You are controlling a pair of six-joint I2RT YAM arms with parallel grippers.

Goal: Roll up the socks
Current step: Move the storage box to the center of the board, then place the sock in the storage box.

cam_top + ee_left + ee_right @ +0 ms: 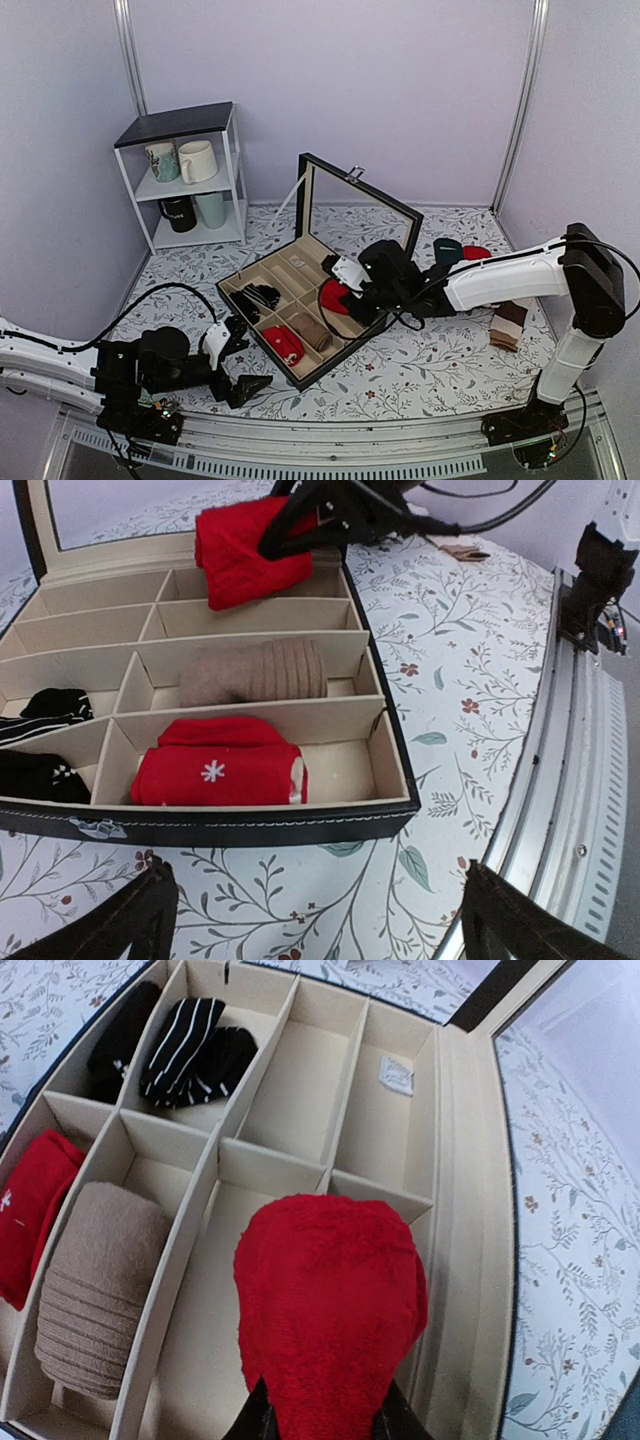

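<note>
Pinched between the fingers of the right claw (325, 1423): the socks (330, 1310), rolled into one lump, over the 3 o'clock end of the open box (262, 356) as viewed from above.

From the right wrist, nothing of the lump but red knit, its lower end cut off by the frame edge and flanked by two dark fingers (262, 1422); touching the compartment floor or not, impossible to tell. At 9 o'clock of it there, a tan roll (95, 1300), then a red roll with a white snowflake (30, 1210), half cropped; at 11 o'clock, black socks (180, 1050), some white-striped. At 7 o'clock of the box, low over the floral counter (420, 365), the left claw (243, 360), spread wide around nothing, only two finger ends visible in its own view.
</note>
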